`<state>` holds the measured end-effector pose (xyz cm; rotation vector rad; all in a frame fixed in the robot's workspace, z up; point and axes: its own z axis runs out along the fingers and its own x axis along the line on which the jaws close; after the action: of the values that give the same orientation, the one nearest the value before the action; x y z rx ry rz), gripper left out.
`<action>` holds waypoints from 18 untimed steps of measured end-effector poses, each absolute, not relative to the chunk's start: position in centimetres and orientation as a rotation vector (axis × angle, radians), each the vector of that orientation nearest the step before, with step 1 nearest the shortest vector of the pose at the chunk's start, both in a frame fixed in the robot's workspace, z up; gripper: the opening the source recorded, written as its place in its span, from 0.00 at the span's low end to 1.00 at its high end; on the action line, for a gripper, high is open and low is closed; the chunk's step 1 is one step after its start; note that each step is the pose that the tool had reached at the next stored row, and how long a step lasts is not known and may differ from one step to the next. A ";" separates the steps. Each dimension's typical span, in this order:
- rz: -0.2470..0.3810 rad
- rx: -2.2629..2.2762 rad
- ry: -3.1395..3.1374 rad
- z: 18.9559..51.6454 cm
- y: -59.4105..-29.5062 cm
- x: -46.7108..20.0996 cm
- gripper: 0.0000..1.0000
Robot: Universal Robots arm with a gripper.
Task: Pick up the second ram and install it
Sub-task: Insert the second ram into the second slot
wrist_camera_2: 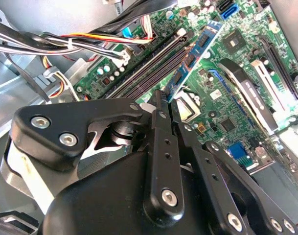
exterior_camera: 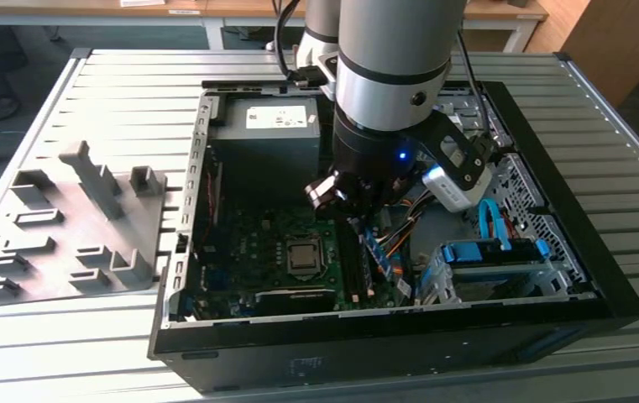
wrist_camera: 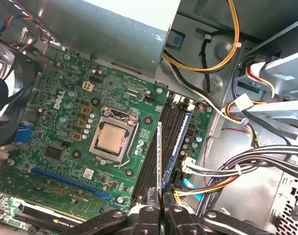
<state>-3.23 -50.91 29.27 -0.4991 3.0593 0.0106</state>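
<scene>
Pincer (wrist_camera: pixel 162 209) is closed on the second ram (wrist_camera: pixel 160 156). In the first wrist view the fingertips meet on the strip near one end, and the rest projects straight out ahead of them. With a single arm, there is no choice of hand to weigh. The ram is in the grasp, down inside the open computer case (exterior_camera: pixel 601 281).

Orientation: you hold the strip on edge, so it reads as a thin pale line. Its long axis runs at a slight angle to the black memory slots (wrist_camera: pixel 169 142) and points away from the pincer along the bank.

Relation that counts: the ram sits over the side of the slot bank nearer the CPU socket (wrist_camera: pixel 112 139). A blue module (wrist_camera: pixel 184 137) stands in a slot on the far side, apart from the held strip.

Judgement: the sideways line-up with a free slot looks close. You cannot tell whether the lower edge touches the slot or hangs above it.
</scene>
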 end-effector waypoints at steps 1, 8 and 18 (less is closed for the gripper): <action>0.010 -0.497 3.060 29.3 -50.9 -3.2 0.14; 0.007 -0.480 3.063 29.3 -50.9 -3.2 0.14; 0.001 -0.457 3.067 29.3 -50.9 -3.2 0.14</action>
<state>-3.23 -50.91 29.27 -0.4571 3.0667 0.0015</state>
